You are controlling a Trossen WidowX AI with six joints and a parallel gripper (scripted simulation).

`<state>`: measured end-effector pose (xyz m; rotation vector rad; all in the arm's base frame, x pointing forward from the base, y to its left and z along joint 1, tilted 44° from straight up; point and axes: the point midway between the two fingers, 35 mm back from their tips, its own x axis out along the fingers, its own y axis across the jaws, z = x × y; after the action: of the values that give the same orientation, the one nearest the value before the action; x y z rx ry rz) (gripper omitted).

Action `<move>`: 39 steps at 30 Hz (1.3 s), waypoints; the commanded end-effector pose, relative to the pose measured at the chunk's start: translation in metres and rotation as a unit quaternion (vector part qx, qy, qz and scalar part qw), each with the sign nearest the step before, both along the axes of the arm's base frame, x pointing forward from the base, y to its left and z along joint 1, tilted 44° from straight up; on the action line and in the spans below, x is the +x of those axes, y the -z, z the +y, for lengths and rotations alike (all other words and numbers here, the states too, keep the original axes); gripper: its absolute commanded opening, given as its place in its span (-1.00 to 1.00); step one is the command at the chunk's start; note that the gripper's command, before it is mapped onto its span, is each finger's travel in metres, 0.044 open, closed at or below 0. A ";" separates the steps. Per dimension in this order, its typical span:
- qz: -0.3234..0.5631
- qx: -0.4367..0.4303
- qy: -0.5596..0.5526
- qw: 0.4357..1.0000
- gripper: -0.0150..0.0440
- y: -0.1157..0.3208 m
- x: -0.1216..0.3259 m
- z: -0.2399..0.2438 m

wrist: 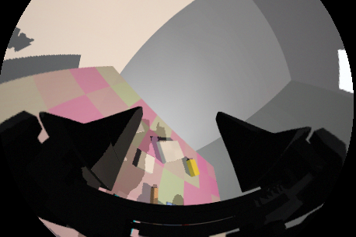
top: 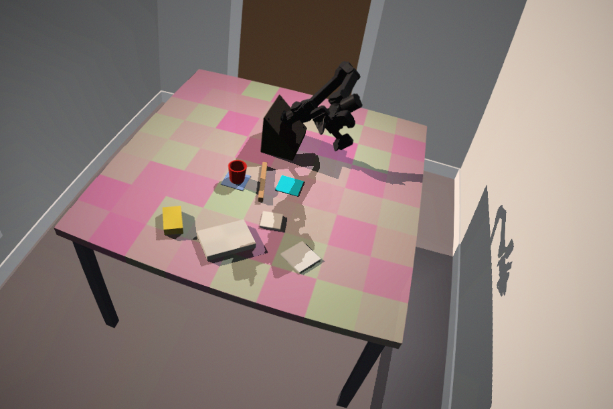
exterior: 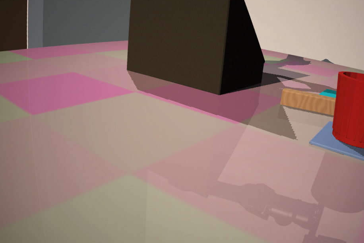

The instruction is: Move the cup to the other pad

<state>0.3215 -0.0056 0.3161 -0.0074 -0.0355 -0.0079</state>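
While the gripper [top: 341, 139] hangs spread wide and grasping nothing, the red cup [top: 237, 172] stands upright on the blue pad [top: 235, 181], well apart from it and lower

The cup [top: 237, 172] stood on a pad [top: 233, 183]. Right of it lay a stick [top: 261, 181], then the other pad [top: 290, 185]. Nearer the tabletop's [top: 346, 305] front edge sat four blocks.
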 end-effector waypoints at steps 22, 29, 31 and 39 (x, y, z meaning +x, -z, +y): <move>0.492 -0.207 -0.329 0.779 0.01 0.291 0.020 -0.094; 0.468 -0.115 -0.488 0.728 0.01 0.348 -0.023 -0.099; 0.454 -0.097 -0.509 0.725 0.01 0.355 -0.026 -0.100; 0.450 -0.092 -0.514 0.724 0.01 0.357 -0.025 -0.100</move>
<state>0.2957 -0.1063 -0.0405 -0.1929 0.9652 1.1224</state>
